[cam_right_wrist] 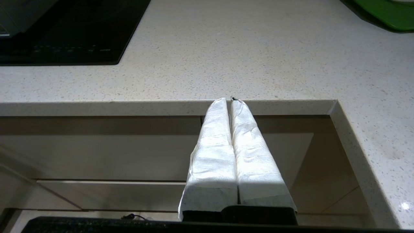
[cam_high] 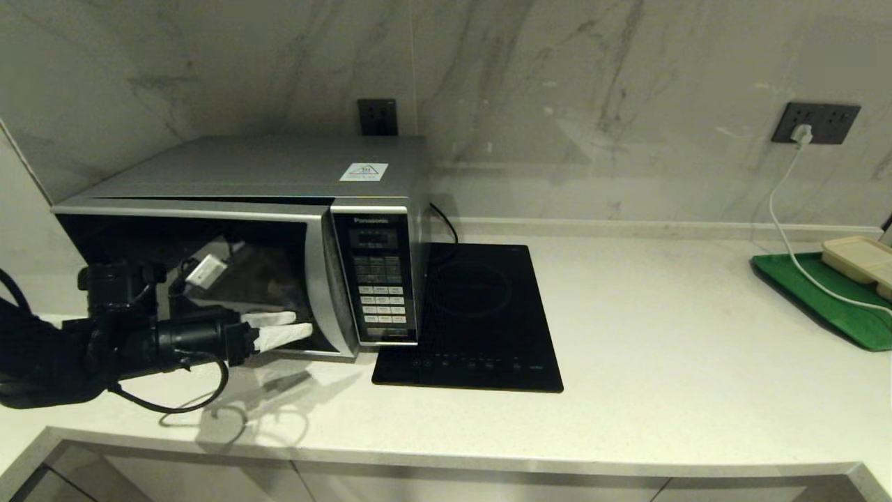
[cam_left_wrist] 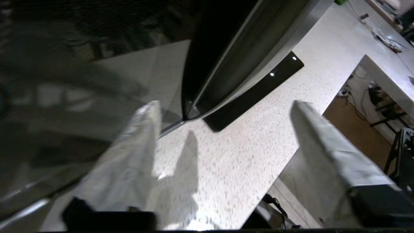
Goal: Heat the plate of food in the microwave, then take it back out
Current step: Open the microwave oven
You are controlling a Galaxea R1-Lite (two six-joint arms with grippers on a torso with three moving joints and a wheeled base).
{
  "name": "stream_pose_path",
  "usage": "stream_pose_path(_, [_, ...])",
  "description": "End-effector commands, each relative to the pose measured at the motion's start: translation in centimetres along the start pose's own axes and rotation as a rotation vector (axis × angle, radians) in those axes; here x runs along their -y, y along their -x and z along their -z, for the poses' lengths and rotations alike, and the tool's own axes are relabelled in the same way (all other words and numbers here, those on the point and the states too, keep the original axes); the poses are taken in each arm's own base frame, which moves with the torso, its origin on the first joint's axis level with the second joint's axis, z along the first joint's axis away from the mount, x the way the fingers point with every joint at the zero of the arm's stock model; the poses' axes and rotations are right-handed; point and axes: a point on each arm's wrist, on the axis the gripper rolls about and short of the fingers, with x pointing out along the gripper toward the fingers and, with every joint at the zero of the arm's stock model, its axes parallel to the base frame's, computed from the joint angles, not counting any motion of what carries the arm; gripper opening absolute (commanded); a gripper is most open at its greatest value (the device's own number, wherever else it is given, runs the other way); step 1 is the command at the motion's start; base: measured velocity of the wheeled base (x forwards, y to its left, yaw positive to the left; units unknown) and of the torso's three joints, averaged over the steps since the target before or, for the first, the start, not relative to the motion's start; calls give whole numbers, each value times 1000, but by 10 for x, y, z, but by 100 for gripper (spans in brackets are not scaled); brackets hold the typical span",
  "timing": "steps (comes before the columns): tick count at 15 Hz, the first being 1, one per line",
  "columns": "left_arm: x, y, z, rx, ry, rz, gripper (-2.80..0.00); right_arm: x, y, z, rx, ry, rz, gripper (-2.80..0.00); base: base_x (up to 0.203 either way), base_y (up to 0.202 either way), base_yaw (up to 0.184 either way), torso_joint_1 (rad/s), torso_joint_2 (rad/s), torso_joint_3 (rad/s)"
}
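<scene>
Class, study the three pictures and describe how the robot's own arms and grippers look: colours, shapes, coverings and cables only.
The left gripper has a black, roughly cylindrical body on a bulky black arm, with a black cable looping beneath it. Its two fingers are long, tapered and wrapped in crinkled white covering. The right gripper has the same white-wrapped, tapering fingers on a black base. A white label is visible at the left gripper's wrist.

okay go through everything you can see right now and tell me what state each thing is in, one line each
microwave: door partly open, dark glass reflecting the left arm.
left tool: open, empty, at the door's lower edge near the handle strip.
right tool: shut, empty, parked below the counter edge.
induction cooktop: flat on the counter, nothing on it.
green tray: at the far right, carrying a beige compartment tray.
white plug: plugged into the wall socket.
plate of food: not in view.
</scene>
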Motion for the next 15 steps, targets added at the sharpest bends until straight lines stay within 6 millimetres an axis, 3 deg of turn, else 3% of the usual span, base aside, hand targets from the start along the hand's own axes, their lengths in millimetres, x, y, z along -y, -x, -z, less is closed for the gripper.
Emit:
stream_pose_path(1, [18,24,-9,38,-39,-32,-280,0,0,0,-2,0,1,-280,0,0,0,0,0,0])
stream_pose_path(5, [57,66,-26,114,-131,-103,-280,0,0,0,-2,0,1,-280,0,0,0,0,0,0])
stream_pose_path(9, [131,106,-45,177,-237,-130,-280,0,0,0,-2,0,1,-280,0,0,0,0,0,0])
stream_pose_path(11, [165,118,-68,185,-265,-131,-280,0,0,0,-2,0,1,-280,0,0,0,0,0,0])
stream_pose_path(13, [180,111,-103,162,-263,-202,-280,0,0,0,-2,0,1,-280,0,0,0,0,0,0])
stream_pose_path(15, [175,83,-129,120,-240,-334,-280,0,0,0,-2,0,1,-280,0,0,0,0,0,0])
